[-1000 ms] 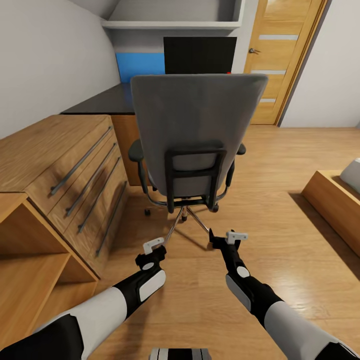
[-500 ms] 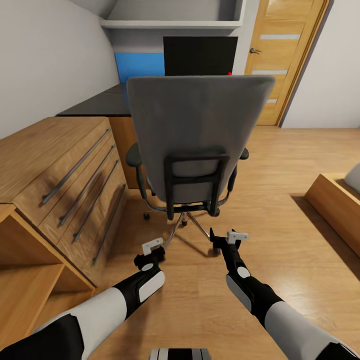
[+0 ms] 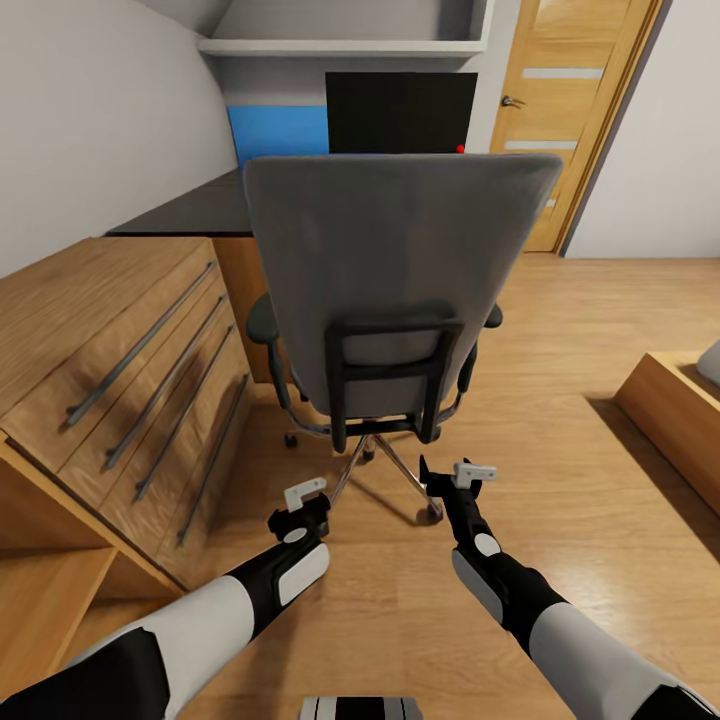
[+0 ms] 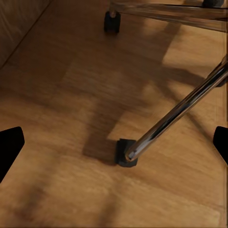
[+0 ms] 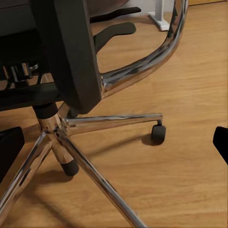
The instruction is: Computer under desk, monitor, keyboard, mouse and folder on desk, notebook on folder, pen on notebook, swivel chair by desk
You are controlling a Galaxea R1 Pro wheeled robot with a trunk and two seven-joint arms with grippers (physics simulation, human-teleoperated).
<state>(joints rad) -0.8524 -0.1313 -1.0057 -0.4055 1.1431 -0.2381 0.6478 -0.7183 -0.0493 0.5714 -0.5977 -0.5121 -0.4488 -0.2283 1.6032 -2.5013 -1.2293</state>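
The swivel chair [image 3: 400, 260] stands with its grey back toward me, and that back hides the seat. Behind it the black monitor [image 3: 400, 110] stands on the glossy black desk [image 3: 195, 210]. My left gripper [image 3: 305, 494] and right gripper [image 3: 462, 472] hang low over the floor just short of the chair's chrome base, both open and empty. The left wrist view looks down on a chrome leg [image 4: 180, 111] and its castor [image 4: 126, 153]. In the right wrist view the chair's base [image 5: 95, 126] is close. The folder, notebook, pen, keyboard, mouse and computer are out of view.
A light wooden drawer unit [image 3: 120, 330] runs along the left, close to the chair. A blue wall panel [image 3: 278, 134] sits behind the desk. A wooden door [image 3: 570, 120] is at the back right and a low wooden frame [image 3: 670, 400] at the right. Wood floor lies between.
The whole view has shifted forward: the chair looms larger and nearer and the drawer unit slides down to the left. Both arms keep their pose, grippers still open.
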